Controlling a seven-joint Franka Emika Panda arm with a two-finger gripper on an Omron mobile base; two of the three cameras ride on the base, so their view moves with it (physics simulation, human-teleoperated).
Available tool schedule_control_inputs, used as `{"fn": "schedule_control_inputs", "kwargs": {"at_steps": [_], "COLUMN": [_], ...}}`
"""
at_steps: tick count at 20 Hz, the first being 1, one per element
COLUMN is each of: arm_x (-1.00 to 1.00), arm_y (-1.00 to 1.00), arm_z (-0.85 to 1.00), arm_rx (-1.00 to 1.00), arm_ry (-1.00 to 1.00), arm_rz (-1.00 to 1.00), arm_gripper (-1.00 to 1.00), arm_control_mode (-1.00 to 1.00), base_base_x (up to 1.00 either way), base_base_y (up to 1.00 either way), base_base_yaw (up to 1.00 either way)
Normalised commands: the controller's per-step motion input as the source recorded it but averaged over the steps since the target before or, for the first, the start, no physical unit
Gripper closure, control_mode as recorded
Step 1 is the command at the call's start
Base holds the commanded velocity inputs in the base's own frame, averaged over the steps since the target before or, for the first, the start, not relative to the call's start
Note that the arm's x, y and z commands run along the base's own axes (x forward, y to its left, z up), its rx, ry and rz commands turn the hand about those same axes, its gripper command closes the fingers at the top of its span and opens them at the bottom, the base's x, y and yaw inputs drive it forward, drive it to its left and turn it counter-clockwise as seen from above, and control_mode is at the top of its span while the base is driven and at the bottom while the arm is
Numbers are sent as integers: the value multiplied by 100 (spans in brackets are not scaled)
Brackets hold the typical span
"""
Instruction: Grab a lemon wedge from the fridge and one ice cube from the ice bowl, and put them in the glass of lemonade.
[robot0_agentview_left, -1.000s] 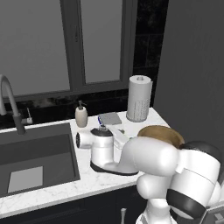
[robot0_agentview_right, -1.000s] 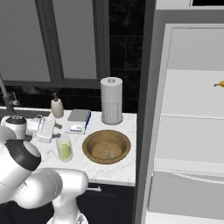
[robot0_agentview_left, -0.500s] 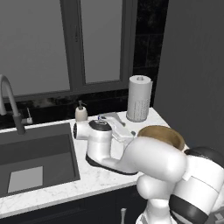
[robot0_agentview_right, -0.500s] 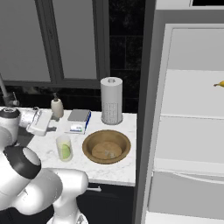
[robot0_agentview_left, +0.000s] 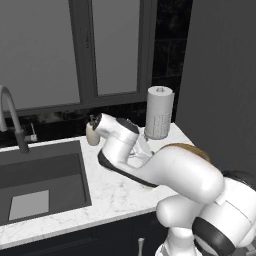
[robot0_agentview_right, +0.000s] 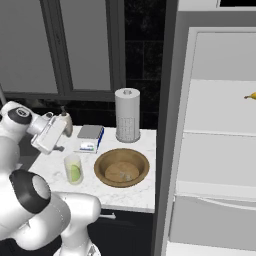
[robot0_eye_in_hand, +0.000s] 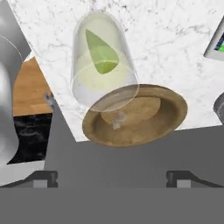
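Hand view looks down on the glass of lemonade (robot0_eye_in_hand: 104, 65) standing on the white marbled counter (robot0_eye_in_hand: 175, 39), and we see the lemon wedge (robot0_eye_in_hand: 102, 53) already inside it, a yellow-green sliver in the pale liquid. Just beside the glass sits the ice bowl (robot0_eye_in_hand: 170, 114), brown and shallow, with 2 small clear ice cubes (robot0_eye_in_hand: 116, 120) on its floor. At the bottom of that picture the 2 fingertips (robot0_eye_in_hand: 45, 179) stand far apart with nothing between them, so we call the gripper (robot0_eye_in_hand: 111, 179) wide apart and empty. From the right base view we find the gripper (robot0_agentview_right: 50, 134) raised above the counter, up and to the left of the glass (robot0_agentview_right: 73, 169), with the bowl (robot0_agentview_right: 121, 167) to the glass's right. Around them stand a soap dispenser (robot0_agentview_right: 65, 123), a flat blue-edged box (robot0_agentview_right: 90, 138) and a tall paper-towel roll (robot0_agentview_right: 127, 115). To the right the fridge (robot0_agentview_right: 220, 150) stands open, white inside, with a banana (robot0_agentview_right: 250, 96) on an upper shelf. In the left base view the arm's own white body (robot0_agentview_left: 170, 167) covers most of the bowl (robot0_agentview_left: 192, 148), and a dark sink (robot0_agentview_left: 40, 182) with a faucet (robot0_agentview_left: 11, 117) lies on the left.
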Motion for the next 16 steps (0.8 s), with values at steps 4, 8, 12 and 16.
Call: {"fn": "schedule_control_inputs", "kwargs": {"at_steps": [4,8,12,16], "arm_x": [0,-3,0,0], "arm_y": [-21,-19,-30,-61], "arm_z": [13,9,0,0], "arm_rx": [40,27,13,5], "arm_ry": [-26,-21,-3,1], "arm_rz": [-33,-43,-43,-33], "arm_gripper": [-100,-100,-100,-100], "arm_control_mode": [-100,-100,-100,-100], "base_base_x": [0,0,0,0], "base_base_y": [0,0,0,0], "base_base_yaw": [0,0,0,0]}}
